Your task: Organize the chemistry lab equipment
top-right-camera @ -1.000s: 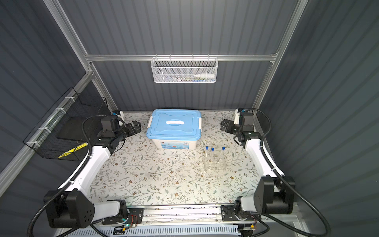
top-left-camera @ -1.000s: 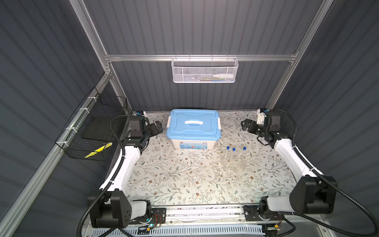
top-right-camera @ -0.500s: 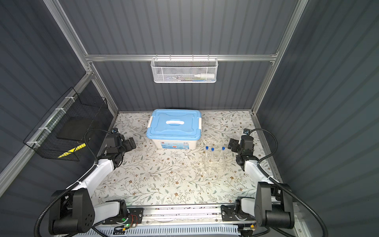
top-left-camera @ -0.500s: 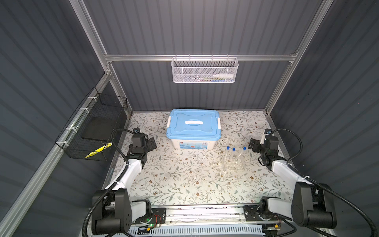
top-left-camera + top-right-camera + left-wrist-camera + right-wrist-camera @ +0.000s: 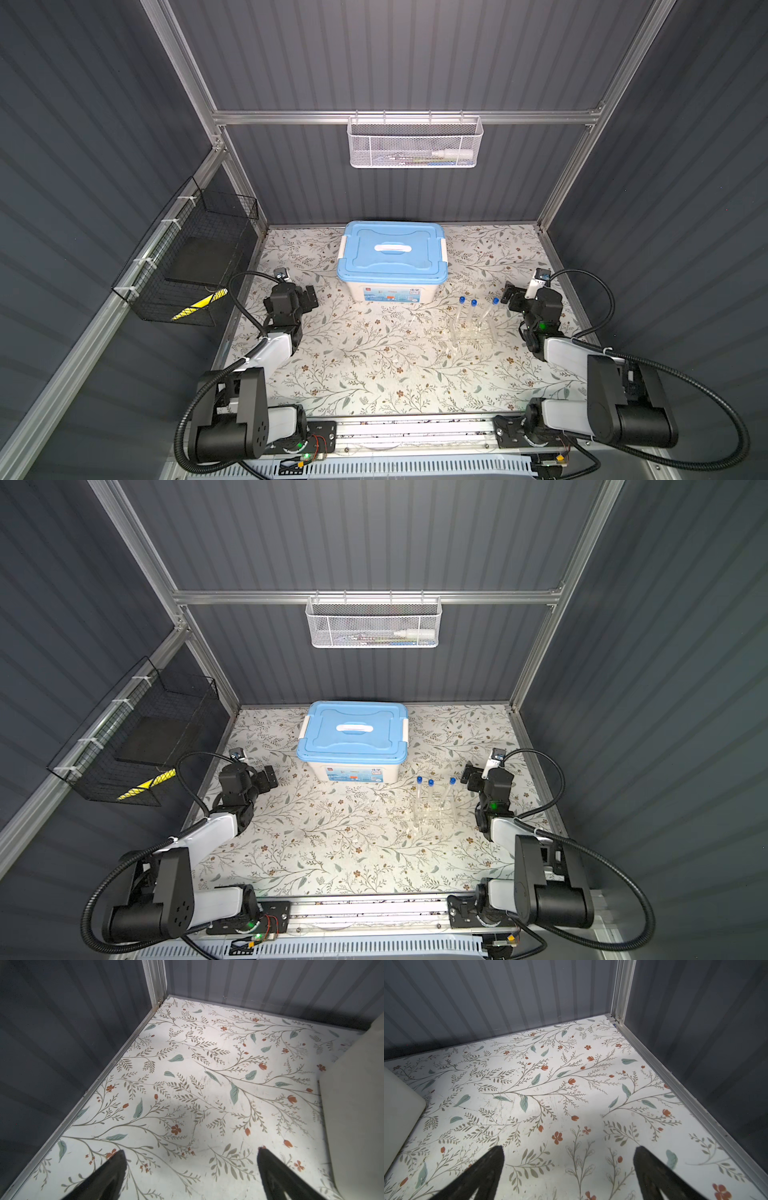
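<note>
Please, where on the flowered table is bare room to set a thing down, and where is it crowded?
Bare: the wide stretch of table along the front rail, and both back corners beside the storage box. Crowded: the tube rack with blue-capped test tubes, near the right gripper.

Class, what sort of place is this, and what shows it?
Probably a robot test booth, not a real lab: two robot arms fixed at the front, grey ribbed walls around a flowered table, and blue-capped test tubes set out.
</note>
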Motion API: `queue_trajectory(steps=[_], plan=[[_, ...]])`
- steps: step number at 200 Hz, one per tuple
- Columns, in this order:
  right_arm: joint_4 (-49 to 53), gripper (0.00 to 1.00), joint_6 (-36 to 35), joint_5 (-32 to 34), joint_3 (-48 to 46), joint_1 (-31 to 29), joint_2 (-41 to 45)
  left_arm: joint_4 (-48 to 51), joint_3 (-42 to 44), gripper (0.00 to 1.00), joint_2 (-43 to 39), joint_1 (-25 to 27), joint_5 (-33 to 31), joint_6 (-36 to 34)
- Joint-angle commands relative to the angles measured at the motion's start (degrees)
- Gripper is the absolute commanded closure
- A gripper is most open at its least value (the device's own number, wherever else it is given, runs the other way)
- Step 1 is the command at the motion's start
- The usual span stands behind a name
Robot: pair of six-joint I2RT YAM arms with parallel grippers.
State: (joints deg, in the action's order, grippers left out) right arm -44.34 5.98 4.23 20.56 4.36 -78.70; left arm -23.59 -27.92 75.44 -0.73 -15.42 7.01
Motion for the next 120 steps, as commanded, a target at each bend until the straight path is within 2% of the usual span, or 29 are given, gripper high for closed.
queue_trajectory(steps=[1, 38, 93, 120], plan=[[-10.4, 0.01, -1.2, -2.2, -1.8, 0.0, -4.1, -9.0, 1.3, 0.00, 2.4, -0.3, -1.6, -2.1], [-12.0, 0.01, -1.9, -4.2, -2.5, 0.0, -4.5, -16.7, 3.2, 0.00, 7.3, -0.3, -1.9, -0.6], [-10.8, 0.01, -2.2, -4.8, -1.8, 0.0, -4.6, -30.7, 5.6, 0.00, 16.2, -0.3, 1.2, 0.3], [-10.9, 0.01, -2.2, -4.8, -1.8, 0.0, -4.7, -27.6, 3.8, 0.00, 16.8, -0.2, 3.9, -0.8]])
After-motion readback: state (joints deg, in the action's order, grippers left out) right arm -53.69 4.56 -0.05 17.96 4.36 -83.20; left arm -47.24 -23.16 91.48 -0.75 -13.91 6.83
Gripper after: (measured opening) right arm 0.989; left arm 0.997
